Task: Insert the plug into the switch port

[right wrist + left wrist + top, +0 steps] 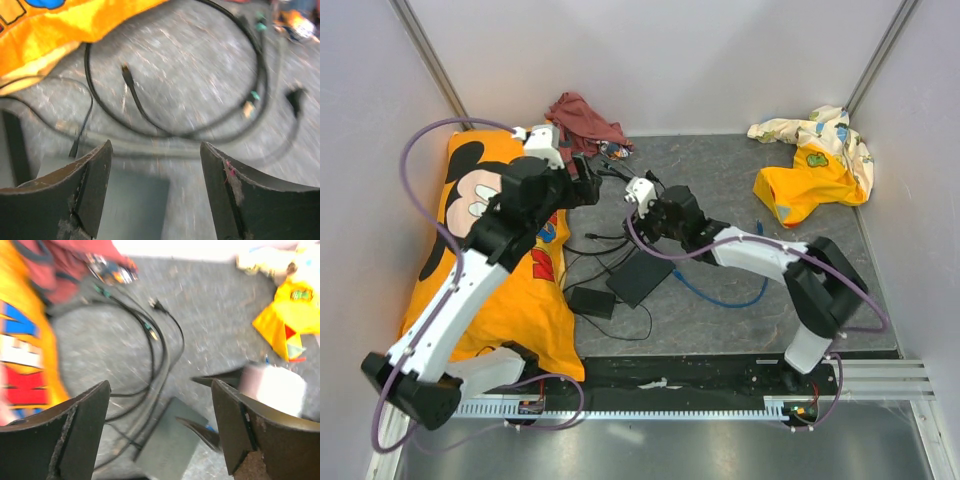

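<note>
The switch (640, 275) is a thin flat black box on the grey mat; its ports do not show. It lies low in the left wrist view (170, 445) and the right wrist view (135, 205). Black cables (605, 240) loop beyond it, with loose ends: a small plug (125, 69), a pronged plug (154, 303) and green-tipped connectors (255, 95). My left gripper (600, 182) (160, 430) is open and empty above the cables. My right gripper (642, 222) (155, 185) is open and empty above the switch's far edge; it also shows in the left wrist view (210, 405).
A black adapter brick (590, 300) lies just left of the switch. A blue cable (720, 295) curves to its right. An orange printed cloth (510, 270) covers the left side, a red cloth (585, 118) lies at the back, and a yellow garment (810, 165) at the back right.
</note>
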Available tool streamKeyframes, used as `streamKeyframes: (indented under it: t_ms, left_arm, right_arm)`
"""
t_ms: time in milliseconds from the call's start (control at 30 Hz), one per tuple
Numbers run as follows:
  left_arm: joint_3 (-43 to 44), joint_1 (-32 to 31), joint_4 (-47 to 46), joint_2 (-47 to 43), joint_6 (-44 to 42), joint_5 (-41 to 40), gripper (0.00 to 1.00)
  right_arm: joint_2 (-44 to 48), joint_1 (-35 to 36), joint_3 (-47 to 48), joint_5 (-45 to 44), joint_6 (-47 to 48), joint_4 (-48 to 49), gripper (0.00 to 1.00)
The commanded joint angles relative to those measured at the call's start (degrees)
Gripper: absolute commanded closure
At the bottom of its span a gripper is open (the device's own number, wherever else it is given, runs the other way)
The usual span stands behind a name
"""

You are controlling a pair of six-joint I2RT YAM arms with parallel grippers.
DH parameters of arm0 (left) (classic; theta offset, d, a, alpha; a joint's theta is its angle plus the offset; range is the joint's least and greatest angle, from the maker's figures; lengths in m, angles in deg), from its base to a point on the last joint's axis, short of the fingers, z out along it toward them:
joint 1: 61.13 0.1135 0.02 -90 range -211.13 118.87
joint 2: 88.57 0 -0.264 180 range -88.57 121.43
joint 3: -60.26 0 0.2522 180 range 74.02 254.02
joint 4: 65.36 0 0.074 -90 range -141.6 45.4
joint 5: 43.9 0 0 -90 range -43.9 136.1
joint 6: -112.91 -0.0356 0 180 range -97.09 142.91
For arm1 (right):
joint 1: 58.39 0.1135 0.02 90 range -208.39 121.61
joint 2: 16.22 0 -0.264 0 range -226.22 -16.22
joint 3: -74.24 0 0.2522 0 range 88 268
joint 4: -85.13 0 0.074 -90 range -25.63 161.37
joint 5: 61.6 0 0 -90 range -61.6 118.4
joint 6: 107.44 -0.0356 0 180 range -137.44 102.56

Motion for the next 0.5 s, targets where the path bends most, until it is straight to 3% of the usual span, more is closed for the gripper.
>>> streamKeyframes:
  t_ms: [0, 167, 300, 467]
  left_arm:
    - [-1.51, 0.32, 4.41, -7.2, -8.85, -7.67, 0.1]
    - [-9.42, 0.5, -3.14, -16.33, -14.31, -14.88, 0.07]
    - [-15.75, 0.76, -9.83, -19.34, -15.89, -15.6, 0.07]
    - [-16.03, 0.94, -9.05, -18.55, -16.95, -16.56, 0.07]
  right_arm:
    - [-10.31, 0.04, 10.1, 9.13, 4.43, -3.65, 0.23]
    - [-22.08, 0.39, 21.88, 13.61, 6.98, -6.98, 0.25]
    - [-28.43, 0.65, 28.48, 13.88, 8.3, -9.36, 0.27]
    - [-34.66, 0.83, 34.37, 13.7, 9.18, -11.91, 0.31]
